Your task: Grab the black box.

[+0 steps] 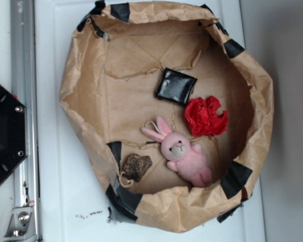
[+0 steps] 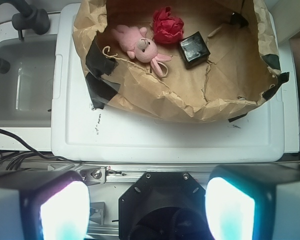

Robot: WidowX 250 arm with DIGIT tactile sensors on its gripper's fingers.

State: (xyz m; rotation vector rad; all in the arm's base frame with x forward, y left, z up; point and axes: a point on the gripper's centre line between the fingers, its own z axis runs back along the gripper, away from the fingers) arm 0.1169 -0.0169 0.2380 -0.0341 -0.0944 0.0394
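The black box [image 1: 176, 85] is small, square and glossy, and lies flat on the floor of the brown paper bag [image 1: 91, 106], toward its back. The wrist view shows the black box [image 2: 194, 49] far off, next to the red paper ball [image 2: 168, 26]. My gripper [image 2: 146, 210] hangs well back from the bag, above the robot's black base, open with nothing between its two glowing fingers [image 2: 64, 211]. The exterior view does not show the gripper.
A red paper ball [image 1: 206, 116] lies just right of the box. A pink plush rabbit [image 1: 182, 154] and a brown lumpy piece [image 1: 136, 167] sit nearer the bag's front. The bag's walls stand high, with black tape patches [image 1: 236, 179]. A metal rail [image 1: 23, 101] runs at left.
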